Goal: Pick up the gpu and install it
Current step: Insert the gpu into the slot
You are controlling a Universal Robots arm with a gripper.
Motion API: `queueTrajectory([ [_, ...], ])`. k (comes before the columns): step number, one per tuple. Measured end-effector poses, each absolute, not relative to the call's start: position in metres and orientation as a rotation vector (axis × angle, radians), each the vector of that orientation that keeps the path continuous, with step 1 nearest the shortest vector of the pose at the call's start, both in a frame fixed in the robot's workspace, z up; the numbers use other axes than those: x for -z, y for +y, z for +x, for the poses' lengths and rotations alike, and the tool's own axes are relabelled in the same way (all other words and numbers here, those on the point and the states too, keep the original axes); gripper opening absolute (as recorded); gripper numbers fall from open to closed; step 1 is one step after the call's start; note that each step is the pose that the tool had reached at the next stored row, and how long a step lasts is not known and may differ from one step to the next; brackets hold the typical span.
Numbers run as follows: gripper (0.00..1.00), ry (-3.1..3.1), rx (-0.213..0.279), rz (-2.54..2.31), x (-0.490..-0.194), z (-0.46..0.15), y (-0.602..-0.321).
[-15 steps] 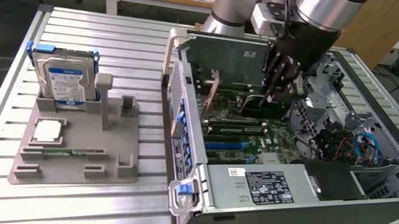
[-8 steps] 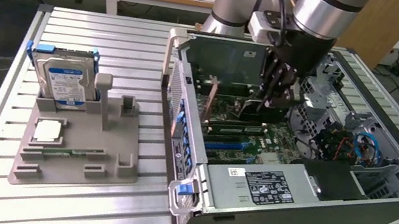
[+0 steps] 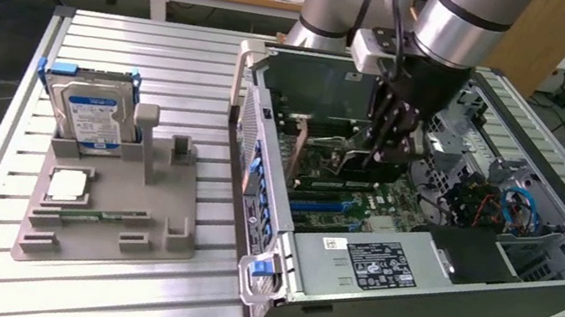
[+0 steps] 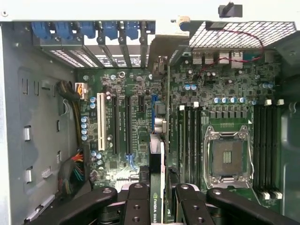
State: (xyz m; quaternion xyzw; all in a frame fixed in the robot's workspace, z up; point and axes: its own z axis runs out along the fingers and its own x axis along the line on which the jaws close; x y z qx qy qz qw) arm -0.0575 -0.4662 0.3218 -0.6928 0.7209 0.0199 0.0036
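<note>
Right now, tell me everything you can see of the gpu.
The gpu is a thin dark card seen edge-on, with a green strip lettered NVIDIA on its near edge. It stands on edge inside the open case, over the green motherboard, parallel to the long black slots. The pincer is shut on it, a finger on each face. Whether it sits in a slot cannot be told.

The silver counter [image 3: 160, 58] has long grooves running across it. A grey tray [image 3: 134, 207] sits on it, toward the exterior view's left. A big open computer box [image 3: 406, 316] lies on its side near the tray.
</note>
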Motion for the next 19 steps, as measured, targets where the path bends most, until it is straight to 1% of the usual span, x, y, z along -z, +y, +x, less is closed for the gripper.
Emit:
queueTrajectory([
  [19, 0.26, 2.255, -0.058, -2.171, -0.293, -0.067, -0.469],
])
